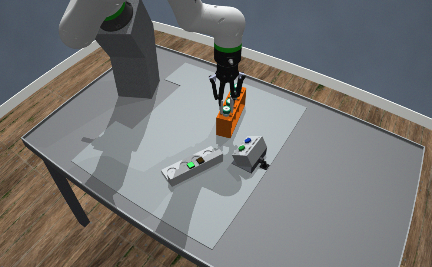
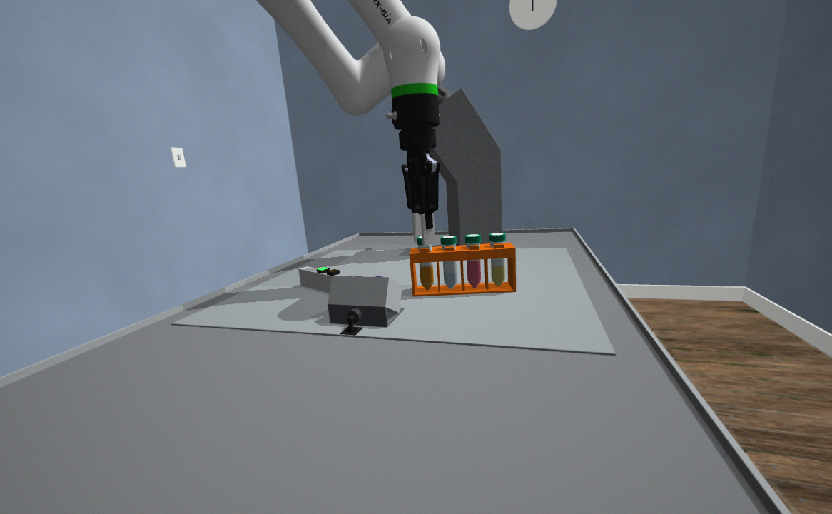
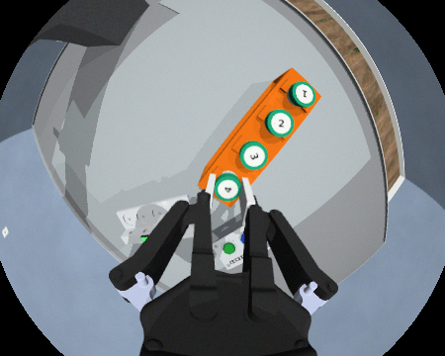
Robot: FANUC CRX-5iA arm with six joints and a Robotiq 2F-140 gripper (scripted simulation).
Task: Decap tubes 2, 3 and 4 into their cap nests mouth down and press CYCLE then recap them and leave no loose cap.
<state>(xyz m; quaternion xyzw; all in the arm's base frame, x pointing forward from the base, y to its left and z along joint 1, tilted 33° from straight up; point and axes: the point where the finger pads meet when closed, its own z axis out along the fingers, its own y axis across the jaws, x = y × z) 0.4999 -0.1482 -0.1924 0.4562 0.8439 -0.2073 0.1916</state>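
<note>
The orange decapping station point(image 1: 225, 127) point(image 2: 464, 288) point(image 3: 265, 140) holds four tubes, each with a green cap on. My gripper point(image 1: 225, 110) point(image 2: 424, 241) point(image 3: 227, 185) stands upright over the end nearest the key box and is shut on the cap of tube 4 point(image 1: 226, 108) point(image 3: 226, 188), which sits on its tube. The caps of tube 3 point(image 3: 254, 154) point(image 2: 448, 240), tube 2 point(image 3: 280, 123) point(image 2: 472, 238) and tube 1 point(image 3: 304, 94) point(image 2: 496, 237) stand free. The cap tray point(image 1: 184, 174) has empty nests; its green lamp point(image 1: 190, 164) point(image 2: 323, 269) is lit, the amber lamp point(image 1: 200, 160) is dark.
The grey key box point(image 1: 247, 159) point(image 2: 358, 300) stands right of the cap tray, with the blue key point(image 1: 247, 140) and the green key point(image 1: 241, 148) point(image 3: 229, 248) on top. The arm's grey pedestal point(image 1: 131, 49) stands at the back of the table.
</note>
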